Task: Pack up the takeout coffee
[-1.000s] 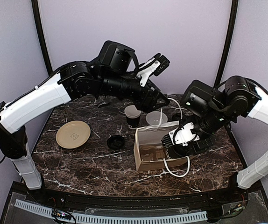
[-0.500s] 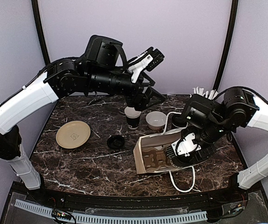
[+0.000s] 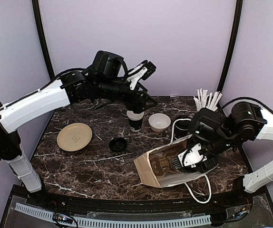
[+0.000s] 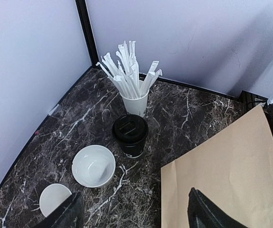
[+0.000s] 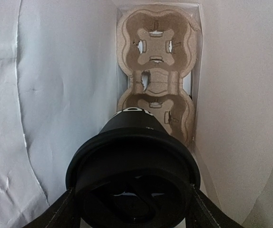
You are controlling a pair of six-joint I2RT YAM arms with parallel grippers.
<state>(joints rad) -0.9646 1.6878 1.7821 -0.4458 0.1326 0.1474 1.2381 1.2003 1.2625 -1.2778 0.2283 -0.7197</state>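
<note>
While right gripper (image 5: pixel 132 211) clasps lidded cup (image 5: pixel 131 142) inside bag (image 5: pixel 55 95), bottom centre, loading step seems underway: next, seat it in carrier (image 5: pixel 155 61) socket; left gripper (image 4: pixel 134 216) wide, empty.

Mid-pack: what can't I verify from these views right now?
- Right wrist: the lid of the held coffee cup hides its base, so seating in the carrier is unclear.
- Top view: that cup is hidden by the right arm and paper bag.
- Left wrist: a jaw covers part of the open cup.
</note>
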